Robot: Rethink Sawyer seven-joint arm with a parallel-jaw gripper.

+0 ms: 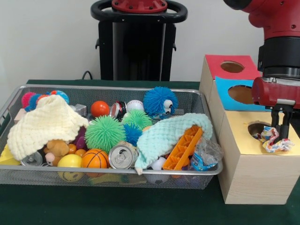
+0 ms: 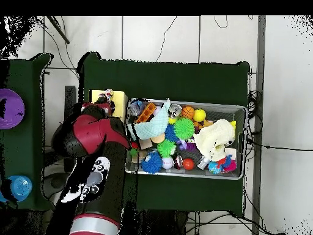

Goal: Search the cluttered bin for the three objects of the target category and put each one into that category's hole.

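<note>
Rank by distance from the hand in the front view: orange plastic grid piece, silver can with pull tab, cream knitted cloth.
From the hand, over the yellow box:
1. Orange plastic grid piece, bin's right end.
2. Silver can with pull tab, bin's front middle.
3. Cream knitted cloth, bin's left end.

The arm [image 1: 276,28] is cut off by the front view's top edge. In the overhead view it hides the red and blue boxes. Cloths [image 1: 47,123] cover part of the bin's [image 1: 14,96] clutter. The wrapper's [image 1: 274,139] print is unreadable.
</note>
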